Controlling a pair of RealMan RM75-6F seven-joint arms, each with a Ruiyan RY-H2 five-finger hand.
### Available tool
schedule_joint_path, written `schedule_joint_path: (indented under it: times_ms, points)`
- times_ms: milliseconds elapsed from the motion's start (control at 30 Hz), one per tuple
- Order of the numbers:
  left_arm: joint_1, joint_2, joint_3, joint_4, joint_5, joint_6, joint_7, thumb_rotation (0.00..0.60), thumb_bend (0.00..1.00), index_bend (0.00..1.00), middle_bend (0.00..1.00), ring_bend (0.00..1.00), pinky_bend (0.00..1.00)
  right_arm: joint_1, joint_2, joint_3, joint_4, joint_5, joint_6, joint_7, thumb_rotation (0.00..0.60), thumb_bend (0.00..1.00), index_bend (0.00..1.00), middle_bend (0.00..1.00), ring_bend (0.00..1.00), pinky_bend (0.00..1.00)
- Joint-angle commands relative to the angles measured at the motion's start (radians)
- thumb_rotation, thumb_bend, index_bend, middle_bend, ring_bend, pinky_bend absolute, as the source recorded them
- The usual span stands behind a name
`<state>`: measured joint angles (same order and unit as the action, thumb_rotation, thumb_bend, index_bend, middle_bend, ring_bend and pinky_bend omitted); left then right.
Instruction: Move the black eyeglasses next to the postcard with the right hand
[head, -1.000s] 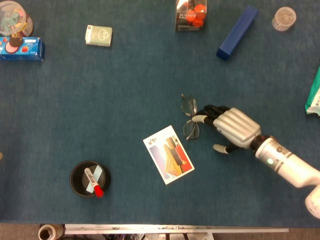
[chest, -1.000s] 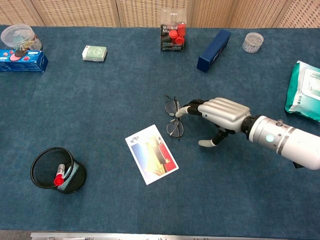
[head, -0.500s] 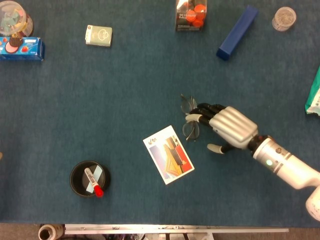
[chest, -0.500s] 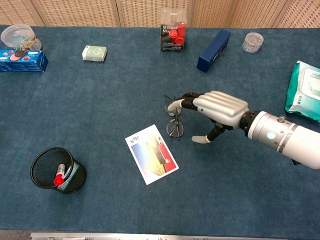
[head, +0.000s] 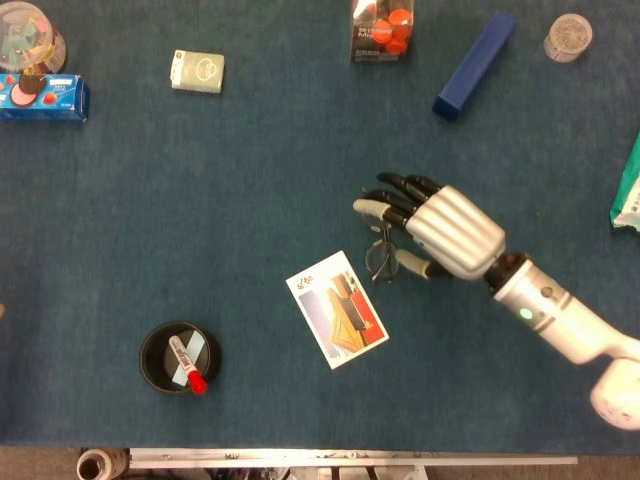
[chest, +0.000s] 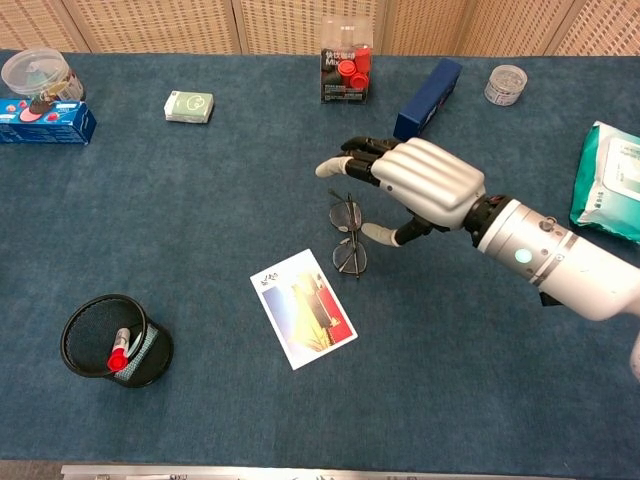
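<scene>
Eyeglasses (chest: 347, 235), black and thin-framed with two round clear lenses, lie flat on the table (chest: 200, 200), just beside the upper right edge of the postcard (chest: 302, 308). In the head view one lens shows clearly near the postcard's top corner; the other is largely covered by the right hand (head: 440, 228). In the chest view both lenses are plain, one nearer the camera, one behind it.

Right hand hovers above the glasses, palm down, fingers (chest: 350, 160) spread and extended past the far lens, thumb angled down beside the frame. It holds nothing; in the chest view a gap shows between hand and frame. Hand back is ribbed silver metal, finger segments black with pale tips; the forearm is a smooth white cylinder with a small green light.

Table surface is dark blue, felt-like cloth. Postcard is a flat white-bordered rectangle with a coloured print, lying at an angle. Round black mesh cup (chest: 115, 340) containing a red-capped marker stands at lower left, well apart. Long dark blue rectangular box (chest: 428, 86) lies beyond the hand at the far side. Left hand does not appear in either view.
</scene>
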<state>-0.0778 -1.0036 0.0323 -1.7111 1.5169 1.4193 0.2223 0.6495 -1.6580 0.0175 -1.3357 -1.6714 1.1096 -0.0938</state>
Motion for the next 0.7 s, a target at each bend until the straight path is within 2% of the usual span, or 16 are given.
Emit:
schedule_joint_path:
  times_ms: [33,300,700]
  points:
    - [0.001,0.001,0.000,0.000,0.001,0.003,-0.003,0.600,0.00,0.55,0.46,0.38,0.46,0.019,-0.078,0.019,0.114,-0.039,0.039,-0.019,0.600,0.30,0.19,0.24,0.10,0.23]
    - [0.004,0.009,-0.001,-0.003,0.005,0.011,-0.018,0.600,0.00,0.55,0.46,0.38,0.46,0.051,-0.151,0.035,0.233,-0.022,0.020,0.030,0.600,0.29,0.19,0.24,0.10,0.23]
    - [0.007,0.021,-0.003,-0.004,0.009,0.019,-0.045,0.600,0.00,0.55,0.46,0.38,0.46,0.074,-0.207,0.027,0.335,0.005,-0.015,0.066,0.600,0.27,0.19,0.24,0.10,0.23]
